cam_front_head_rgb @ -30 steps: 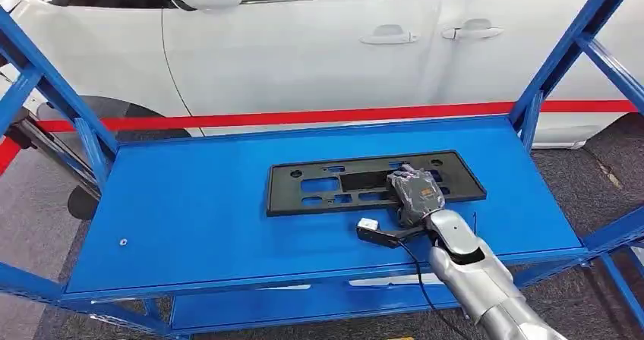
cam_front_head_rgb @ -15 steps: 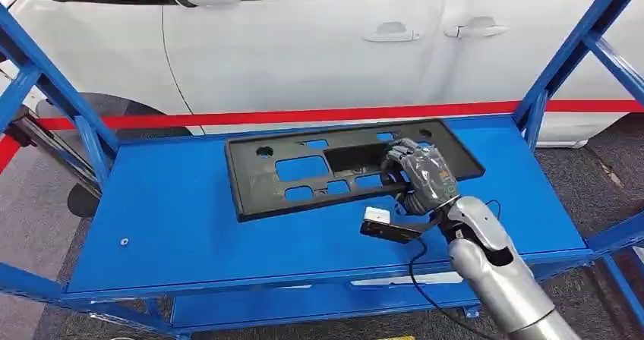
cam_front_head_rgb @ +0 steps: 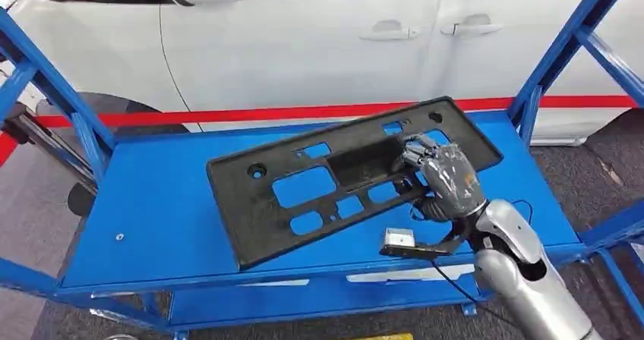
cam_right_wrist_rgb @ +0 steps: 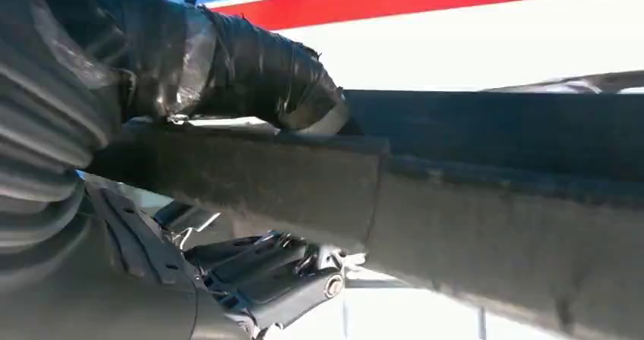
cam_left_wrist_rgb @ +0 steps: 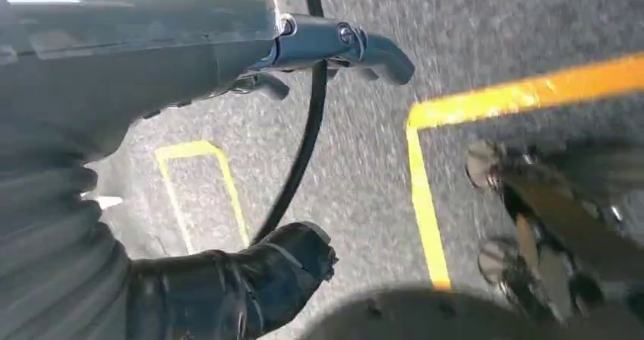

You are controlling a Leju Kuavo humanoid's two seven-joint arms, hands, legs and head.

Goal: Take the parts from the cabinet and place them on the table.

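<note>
- While you scan from the left, note the blue steel shelf unit (cam_front_head_rgb: 152,203), the cabinet here: its top deck carries one long black plastic panel with rectangular cut-outs (cam_front_head_rgb: 304,181), which looks like a licence-plate mount.
- That panel sits tilted above the deck, its left corner near the front edge and high, its right end raised toward the rear, so it hangs from a single grip point far from its left end.
- Your right hand (cam_front_head_rgb: 444,177) has its dark fingers (cam_right_wrist_rgb: 250,67) wrapped over the panel's edge with the thumb under it, closed firmly on the part.
- Your left hand (cam_left_wrist_rgb: 228,287) hangs over grey floor with yellow lines; its fingers hold nothing, and they are wide open.
- Risk one: the long overhang could twist the panel in the grip and let it slip, since all the weight levers on one side.
- Risk two: the left corner, if it sags, may drag or catch on the deck's front lip as you pull back.
- Risk three: the right end sits near the blue upright post (cam_front_head_rgb: 558,59); a swing could knock it.
- Behind the shelf stands a white car (cam_front_head_rgb: 319,44) with a red barrier belt in front of it, near enough to strike if you lift the part rearward.
</note>
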